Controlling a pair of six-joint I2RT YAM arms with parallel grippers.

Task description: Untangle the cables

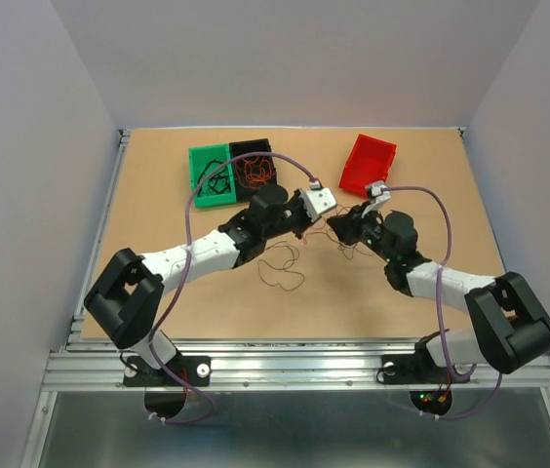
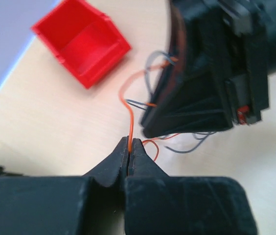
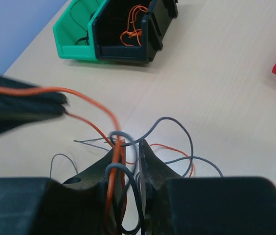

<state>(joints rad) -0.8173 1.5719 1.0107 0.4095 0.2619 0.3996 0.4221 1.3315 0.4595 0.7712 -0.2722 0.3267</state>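
Note:
The cables are a small tangle of thin orange and grey wires hanging between my two grippers above mid-table. My left gripper is shut on one orange wire that runs up into the tangle. My right gripper has its jaws slightly apart, and orange and grey loops lie loosely in the gap. From above, the left gripper and right gripper almost touch tip to tip. Another thin dark wire lies curled on the table in front of them.
A green bin holding dark wires and a black bin holding orange wires stand at the back left. A red bin stands at the back right, near the right wrist. White walls enclose the table.

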